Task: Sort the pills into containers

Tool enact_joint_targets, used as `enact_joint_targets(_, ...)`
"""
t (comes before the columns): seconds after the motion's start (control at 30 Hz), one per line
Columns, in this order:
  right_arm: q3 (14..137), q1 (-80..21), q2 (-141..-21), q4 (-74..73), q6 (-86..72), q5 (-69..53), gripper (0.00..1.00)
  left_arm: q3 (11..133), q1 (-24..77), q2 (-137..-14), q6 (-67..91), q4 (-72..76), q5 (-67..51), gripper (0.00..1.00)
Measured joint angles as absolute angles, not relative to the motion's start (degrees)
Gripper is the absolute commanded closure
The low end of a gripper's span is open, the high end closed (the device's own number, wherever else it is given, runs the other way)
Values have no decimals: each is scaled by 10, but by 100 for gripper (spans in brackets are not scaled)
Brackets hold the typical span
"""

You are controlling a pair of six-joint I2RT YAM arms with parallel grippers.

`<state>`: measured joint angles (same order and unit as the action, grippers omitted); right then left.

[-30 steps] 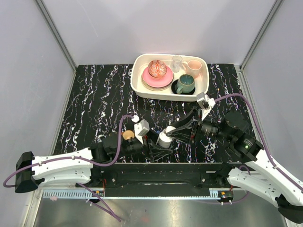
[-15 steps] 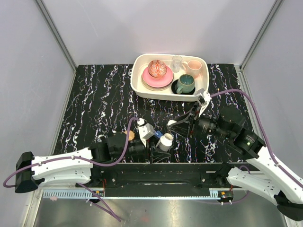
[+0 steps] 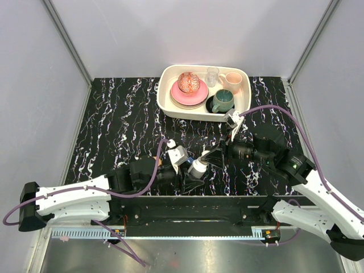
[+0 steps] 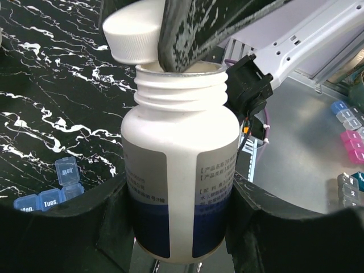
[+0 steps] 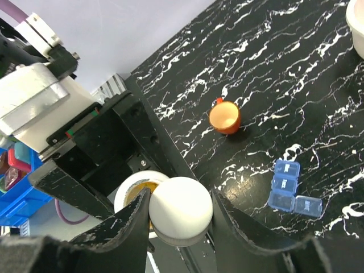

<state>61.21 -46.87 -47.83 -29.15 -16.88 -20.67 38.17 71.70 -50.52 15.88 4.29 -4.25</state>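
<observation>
White bottle (image 4: 181, 170): label print too small to read. Blue pill box (image 4: 51, 196), eight o'clock, half hidden behind left gripper (image 4: 181, 190).

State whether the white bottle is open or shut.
Open. The white bottle has a bare threaded neck; the right tool holds the cap beside it.

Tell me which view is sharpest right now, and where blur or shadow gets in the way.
Top view: evenly lit and sharp, but the bottle is small among the black arms. Left wrist: bottle label crisp, the left fingers a dark blur. Right wrist: orange cup and blue pill box sharp, the cap bright, the right fingers soft.
</observation>
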Motion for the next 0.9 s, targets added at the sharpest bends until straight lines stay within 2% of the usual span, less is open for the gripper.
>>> enact_joint_targets(0.9,612,-469,-458,-326,-171,-159,100,409,716,-557,148,13,-38,100)
